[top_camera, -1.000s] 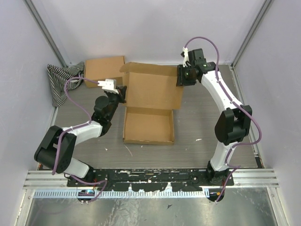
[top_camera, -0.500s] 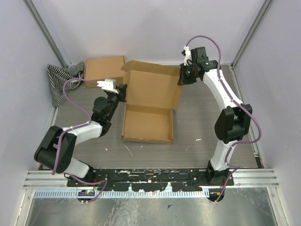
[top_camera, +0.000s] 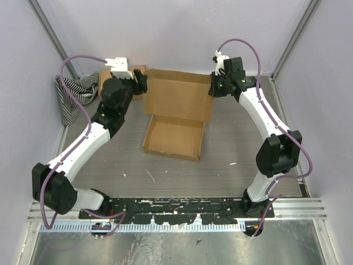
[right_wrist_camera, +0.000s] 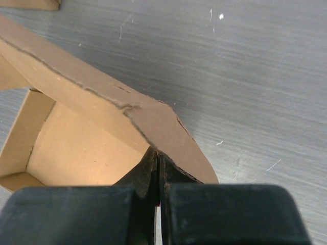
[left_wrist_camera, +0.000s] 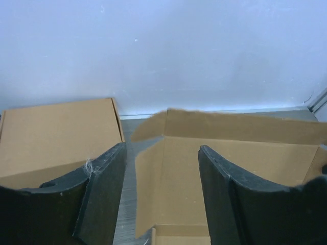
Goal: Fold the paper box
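The paper box (top_camera: 174, 138) lies mid-table, its shallow tray flat and its lid raised at the back. My right gripper (top_camera: 212, 88) is at the lid's right end. In the right wrist view it (right_wrist_camera: 157, 155) is shut on the edge of the lid's brown side flap (right_wrist_camera: 168, 130). My left gripper (top_camera: 142, 84) is at the lid's back left corner and stands open. In the left wrist view its fingers (left_wrist_camera: 104, 189) frame the lid's left flap (left_wrist_camera: 150, 168), which lies beyond the tips and touches neither finger.
A second, made-up brown box (top_camera: 117, 79) sits at the back left, right behind my left gripper, and shows in the left wrist view (left_wrist_camera: 56, 132). A black-and-white striped cloth (top_camera: 71, 96) lies in the far left corner. Walls enclose the table at the back and sides.
My left gripper let go at the box's left side, opened, and moved back to the lid's rear left corner. The right gripper shut on the lid's right flap. The lid stands more upright.
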Robot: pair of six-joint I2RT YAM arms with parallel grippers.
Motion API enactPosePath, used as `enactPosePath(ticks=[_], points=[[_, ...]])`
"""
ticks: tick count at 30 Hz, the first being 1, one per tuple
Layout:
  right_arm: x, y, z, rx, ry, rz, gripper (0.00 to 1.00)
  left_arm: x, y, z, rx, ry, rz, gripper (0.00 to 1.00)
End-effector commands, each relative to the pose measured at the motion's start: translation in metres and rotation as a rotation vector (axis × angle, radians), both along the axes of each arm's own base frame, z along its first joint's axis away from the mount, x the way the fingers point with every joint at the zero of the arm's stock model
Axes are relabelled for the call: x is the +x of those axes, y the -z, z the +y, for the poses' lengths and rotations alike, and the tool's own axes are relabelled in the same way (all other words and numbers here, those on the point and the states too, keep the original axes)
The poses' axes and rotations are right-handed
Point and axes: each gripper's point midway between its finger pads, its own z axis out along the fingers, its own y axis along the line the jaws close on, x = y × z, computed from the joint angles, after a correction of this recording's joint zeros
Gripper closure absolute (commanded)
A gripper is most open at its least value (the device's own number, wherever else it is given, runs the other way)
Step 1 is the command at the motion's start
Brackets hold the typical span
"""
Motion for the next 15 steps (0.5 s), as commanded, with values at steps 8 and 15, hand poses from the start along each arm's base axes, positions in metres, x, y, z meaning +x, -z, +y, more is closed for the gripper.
enactPosePath(ticks=[8, 15], points=[[0.013, -0.063, -0.002, -0.027, -0.052, -0.267, 0.99, 0.001, 0.04, -0.014, 0.271, 0.165, 0.556, 0.34], [0.008, -0.058, -0.007, -0.053, -0.051, -0.271, 0.99, -0.001, 0.059, -0.024, 0.299, 0.227, 0.673, 0.36]])
